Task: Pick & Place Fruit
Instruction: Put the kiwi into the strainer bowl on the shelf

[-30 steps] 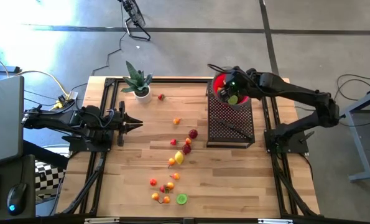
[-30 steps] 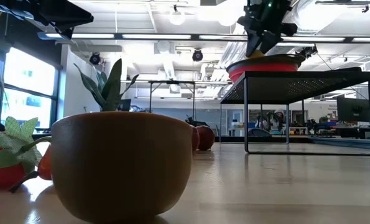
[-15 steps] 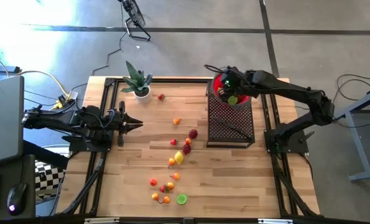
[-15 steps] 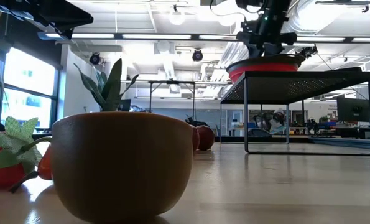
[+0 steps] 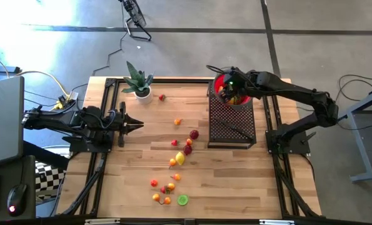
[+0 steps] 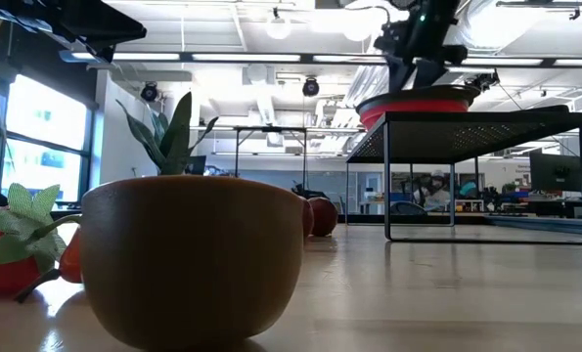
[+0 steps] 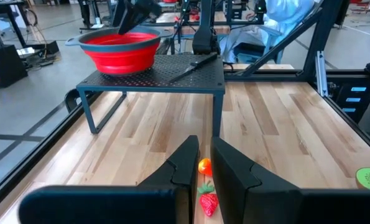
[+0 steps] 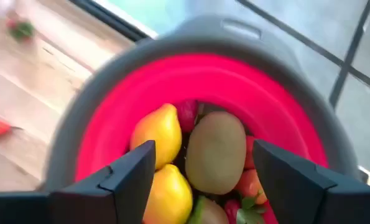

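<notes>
The fruit is small toy pieces in red, orange, yellow and green. Several lie loose (image 5: pixel 180 158) on the wooden table's middle, down to a green slice (image 5: pixel 183 200). Others, among them two yellow ones (image 8: pixel 157 137) and a brown-green oval (image 8: pixel 216 152), lie in the red bowl (image 8: pixel 247 81) on the black mesh stand (image 5: pixel 232 128). My right gripper (image 8: pixel 203 183) hangs open just over the bowl (image 5: pixel 220 81), pointing down into it, with nothing between its fingers. My left gripper (image 5: pixel 139 125) waits shut at the table's left side, above the wood.
A potted spiky plant (image 5: pixel 137 81) stands at the far left. A dark knife (image 7: pixel 194 65) lies on the stand beside the bowl (image 7: pixel 125 53). In the low view an orange fruit (image 6: pixel 193 259) and a strawberry (image 6: pixel 17 244) stand close to the camera.
A green piece that showed at my right gripper's fingers over the bowl is gone from there. The right gripper has stayed above the bowl, barely shifting. The left arm has kept still.
</notes>
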You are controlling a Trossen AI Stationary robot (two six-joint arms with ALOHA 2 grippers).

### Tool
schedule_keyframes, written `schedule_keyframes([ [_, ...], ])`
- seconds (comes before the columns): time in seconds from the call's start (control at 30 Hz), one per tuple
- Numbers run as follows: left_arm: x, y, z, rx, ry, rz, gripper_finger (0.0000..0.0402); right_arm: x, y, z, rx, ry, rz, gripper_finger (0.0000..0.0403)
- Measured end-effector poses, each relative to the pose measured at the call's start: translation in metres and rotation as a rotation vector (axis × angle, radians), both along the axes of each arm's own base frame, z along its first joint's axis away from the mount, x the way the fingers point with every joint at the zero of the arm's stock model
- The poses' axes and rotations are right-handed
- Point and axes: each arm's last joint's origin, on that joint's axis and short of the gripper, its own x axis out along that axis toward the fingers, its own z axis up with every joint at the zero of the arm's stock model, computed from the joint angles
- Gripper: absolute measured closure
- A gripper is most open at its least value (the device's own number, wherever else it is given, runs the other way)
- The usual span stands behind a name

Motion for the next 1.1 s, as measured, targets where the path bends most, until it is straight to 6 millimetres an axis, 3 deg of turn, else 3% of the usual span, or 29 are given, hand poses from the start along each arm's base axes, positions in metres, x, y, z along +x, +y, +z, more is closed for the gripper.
schedule_keyframes([
  [0.23,0.0,0.0,0.0,0.0,0.001,0.0,0.0365,-0.011,0.018,0.028,-0.058,-0.183,0.063,0.0193],
  [0.4,0.0,0.0,0.0,0.0,0.001,0.0,0.0365,-0.011,0.035,0.041,-0.043,-0.29,0.205,0.0234],
  [0.73,0.0,0.0,0.0,0.0,0.001,0.0,0.0365,0.006,0.07,0.048,-0.051,-0.368,0.45,0.0294],
  [1.1,0.0,0.0,-0.001,0.001,0.007,0.0,0.0365,0.015,0.113,0.055,-0.047,-0.458,0.618,0.0325],
])
